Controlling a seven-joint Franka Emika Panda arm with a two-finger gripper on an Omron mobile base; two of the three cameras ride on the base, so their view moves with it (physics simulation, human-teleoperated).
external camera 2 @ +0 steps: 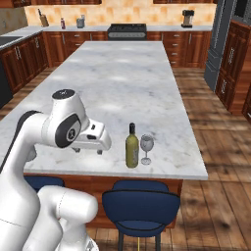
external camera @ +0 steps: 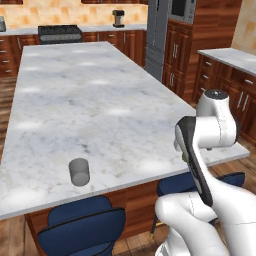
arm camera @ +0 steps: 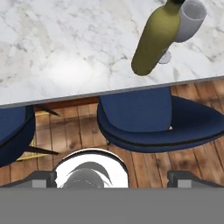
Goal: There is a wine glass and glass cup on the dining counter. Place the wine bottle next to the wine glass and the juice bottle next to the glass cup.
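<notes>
White, grey-veined marble dining counter (external camera 2: 122,88) over red-brown cabinets, spanning mid-frame. One slim olive-green wine bottle (external camera 2: 132,146) upright just beside one small clear stemmed wine glass (external camera 2: 146,148), lower centre of right base view; bottle top cut off in hand view. One short grey translucent glass cup (external camera: 79,171) lower left of left base view. Two blue stools (arm camera: 153,118) partly hidden under counter edge. Gripper jaws: cannot tell

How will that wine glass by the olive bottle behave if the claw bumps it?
The wine glass would probably tip easily: a rounded bowl sits high on a thin stem over a small foot. It stands close beside the wine bottle, so a sideways nudge could knock one into the other. It also sits near the dining counter edge, so it may fall and break.
</notes>
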